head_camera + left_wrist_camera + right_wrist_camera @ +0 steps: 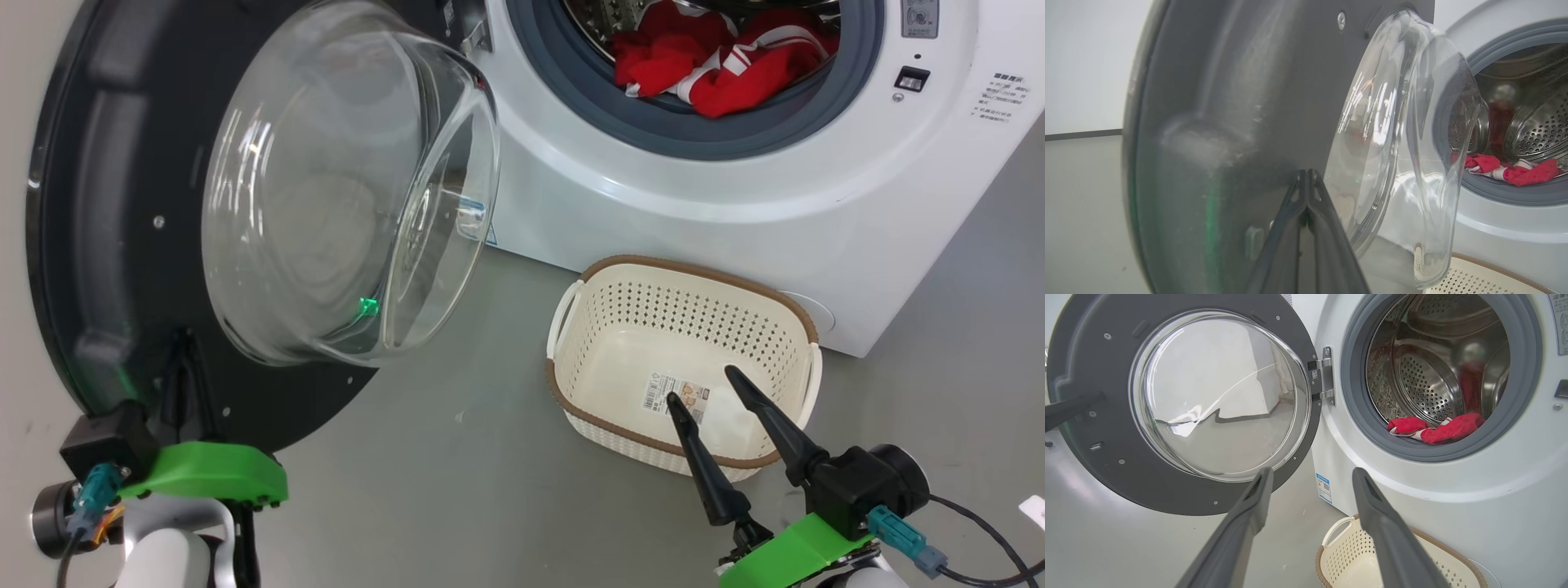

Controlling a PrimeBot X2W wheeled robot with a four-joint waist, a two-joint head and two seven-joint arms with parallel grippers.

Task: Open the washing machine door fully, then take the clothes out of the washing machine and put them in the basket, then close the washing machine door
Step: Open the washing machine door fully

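Clothes (718, 69) look soft, light, limp: pinch a bunched fold by ring (620, 122); right gripper (700, 384) apart, left gripper (1306, 175) together against door (98, 204).

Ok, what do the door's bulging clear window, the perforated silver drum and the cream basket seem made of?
Bulging clear bowl window: likely glass, glossy; sharp reflections and a thick see-through rim, though clear plastic is possible. Perforated silver drum: steel by the look, shiny; blurred reflections and rows of punched holes. Cream perforated basket: moulded plastic, matt, with a brown woven-look rim.
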